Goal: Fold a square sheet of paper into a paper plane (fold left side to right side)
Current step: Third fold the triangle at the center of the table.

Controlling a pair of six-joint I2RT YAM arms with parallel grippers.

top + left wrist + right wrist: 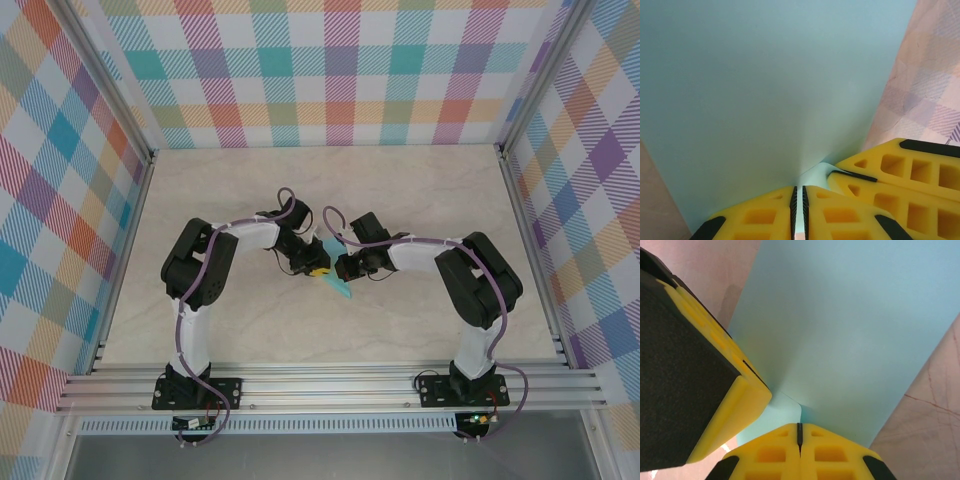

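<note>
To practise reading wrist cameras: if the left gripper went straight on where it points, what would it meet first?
Probably the square sheet of paper the left gripper pinches, spread right ahead; depth beyond is unclear.

Thin matt smooth square sheet of paper [765, 100]; left end effector [800, 195] possibly matt foam.

The sheet [339, 289] lies just before left end effector [318, 269] and right end effector [342, 267].
</note>
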